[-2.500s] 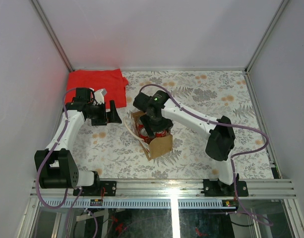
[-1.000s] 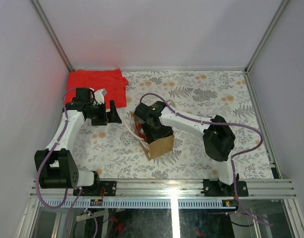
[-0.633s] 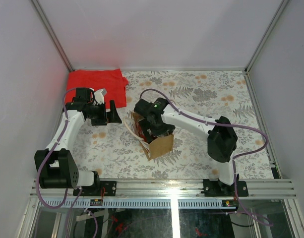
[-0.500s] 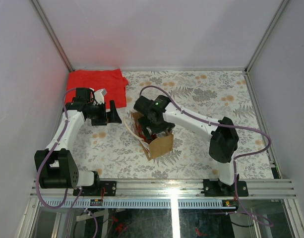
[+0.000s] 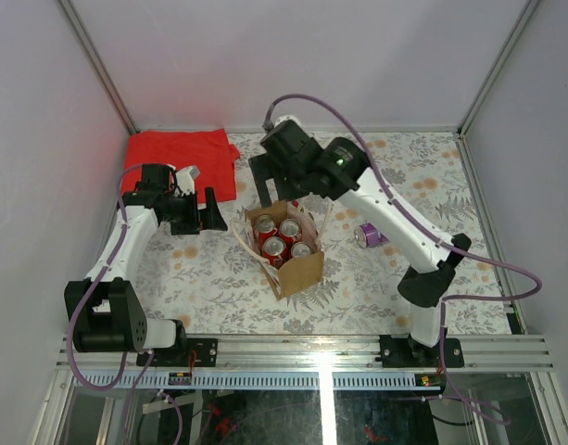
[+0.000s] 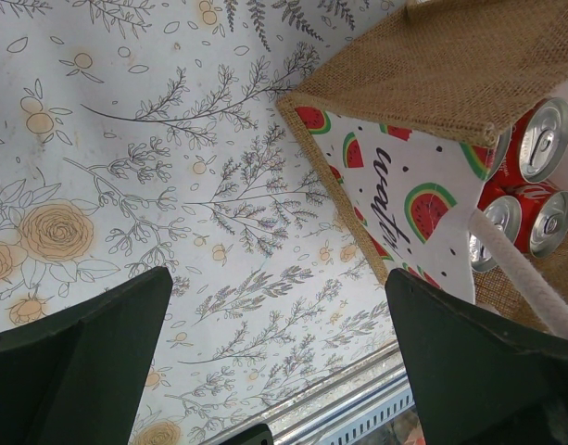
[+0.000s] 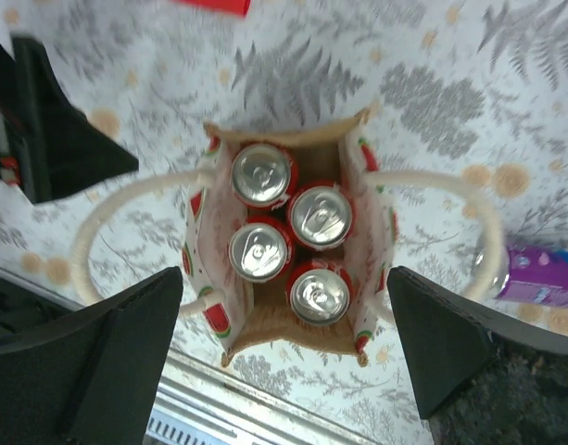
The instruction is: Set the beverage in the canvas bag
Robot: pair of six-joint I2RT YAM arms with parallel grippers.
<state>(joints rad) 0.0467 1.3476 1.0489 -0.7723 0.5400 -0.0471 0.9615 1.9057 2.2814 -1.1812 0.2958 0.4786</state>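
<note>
Hovering above the canvas bag (image 5: 302, 271) (image 7: 284, 336), right gripper (image 5: 291, 193) (image 7: 285, 278) has jaws spread wide and nothing between them; in the wrist view its fingers frame the bag mouth from either side, well clear of the rim

Left gripper (image 5: 209, 211) (image 6: 279, 278) also wide and empty, low over the table (image 5: 413, 185), just left of the bag and not touching it; its wrist view shows the bag's burlap corner (image 6: 450, 65) and watermelon-print outer side

Bag stands upright about mid-table, nearer the near edge than the far one, mouth open. Four red cans (image 5: 282, 238) (image 7: 325, 215) (image 6: 543, 139) upright inside, packed tight, tops below the rim. Cream handles (image 7: 89, 232) (image 5: 242, 241) flop outward to both sides, leaving the mouth unblocked

Purple can (image 5: 372, 235) (image 7: 543, 278) lies on its side on the table right of the bag, near the right-hand handle loop but apart from the bag wall

Red cloth (image 5: 182, 153) folded in the far-left corner, behind the left gripper

Open floral surface: far-right corner and along the right edge, plus a strip between the bag and the near edge. Tight spot: between the left gripper and the bag's left side
</note>
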